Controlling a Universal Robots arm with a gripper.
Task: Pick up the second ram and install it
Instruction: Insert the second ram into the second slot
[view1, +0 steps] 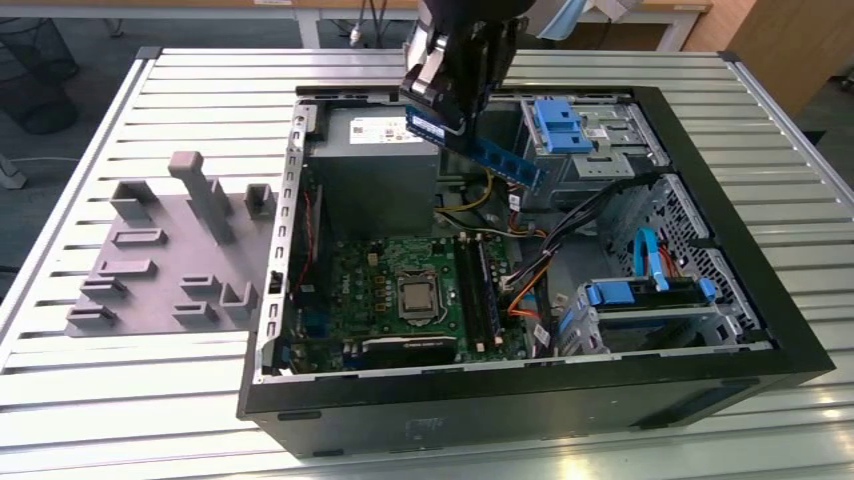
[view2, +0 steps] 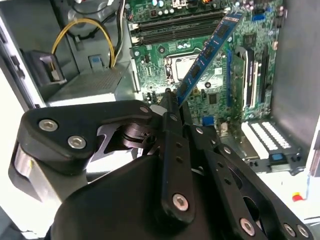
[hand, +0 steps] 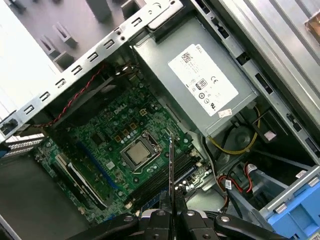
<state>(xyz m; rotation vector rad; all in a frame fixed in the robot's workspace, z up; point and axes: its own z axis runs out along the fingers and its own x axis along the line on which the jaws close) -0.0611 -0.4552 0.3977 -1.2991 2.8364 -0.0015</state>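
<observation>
Holding: second ram (view1: 487, 152), clamped in the hand (view1: 447, 125), tilted in mid-air above the open computer case (view1: 534, 400).
Tray: grey fixture (view1: 160, 250) toward the bench (view1: 80, 400) edge on the exterior view's left.
Motherboard: green board (hand: 115, 145) below the stick.

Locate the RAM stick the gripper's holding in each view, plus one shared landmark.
Exterior view: the second ram hangs tilted from the gripper, above the open case.
Second wrist view: the ram runs diagonally up from the fingers, over the motherboard.
First wrist view: edge-on, a thin line above the fingers.
Shared landmark: the CPU socket.
</observation>
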